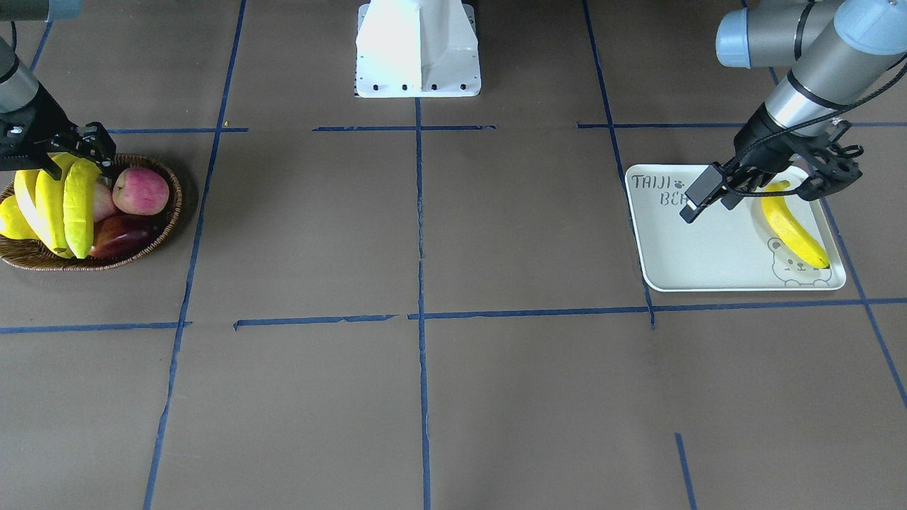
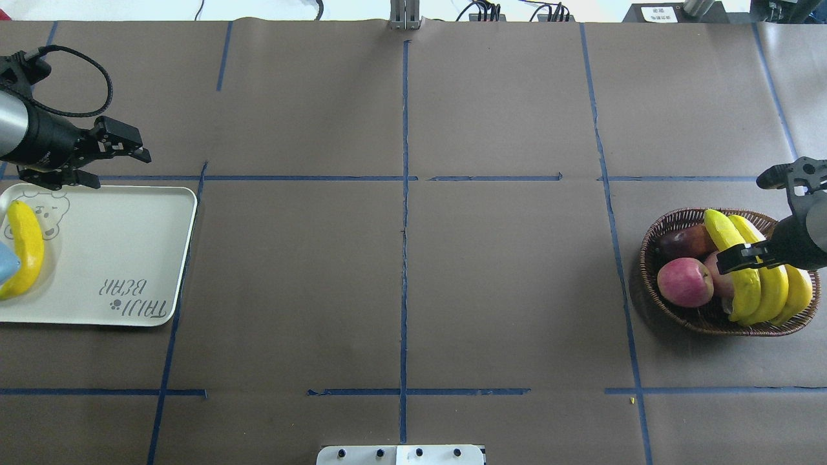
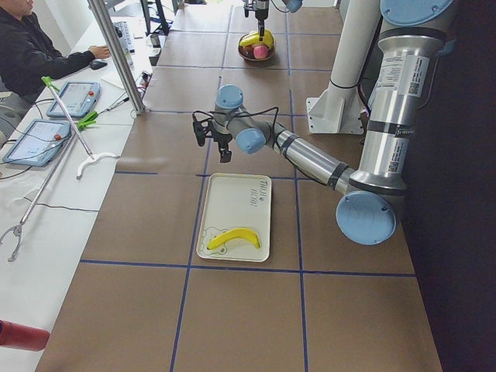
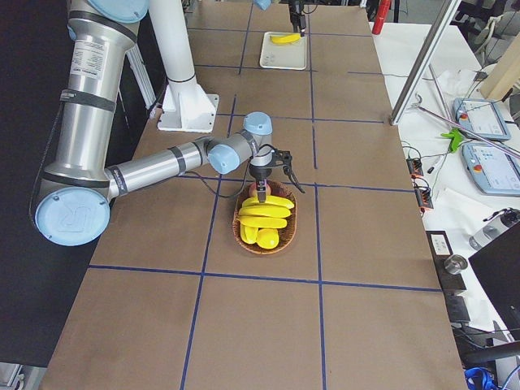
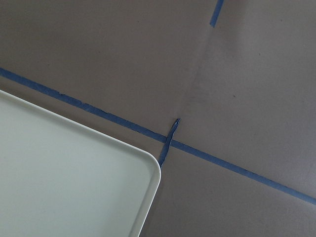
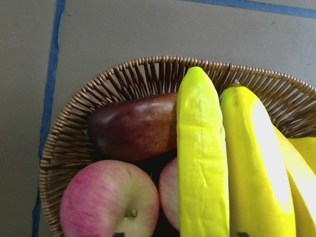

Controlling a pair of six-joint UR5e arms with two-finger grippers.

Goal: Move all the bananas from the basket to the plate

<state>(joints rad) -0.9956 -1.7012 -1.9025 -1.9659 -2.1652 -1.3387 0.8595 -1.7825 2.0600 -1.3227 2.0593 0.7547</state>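
Observation:
One yellow banana (image 1: 795, 232) lies on the white "TAIJI BEAR" plate (image 1: 708, 248), by the bear face; it also shows in the overhead view (image 2: 26, 248). My left gripper (image 2: 106, 161) hangs open and empty high above the plate's (image 2: 116, 245) far edge, beyond the banana's end. Three bananas (image 2: 765, 290) lie side by side in the wicker basket (image 2: 704, 320). The one nearest the apples is slightly greenish (image 6: 202, 163). My right gripper (image 2: 749, 255) is low over those bananas, jaws apart, holding nothing.
The basket (image 6: 74, 128) also holds two red apples (image 2: 685, 281) and a dark red fruit (image 2: 685, 242). The robot's white base (image 1: 418, 49) stands mid-table. Blue tape lines cross the brown table. An operator (image 3: 31, 46) sits beyond the far side.

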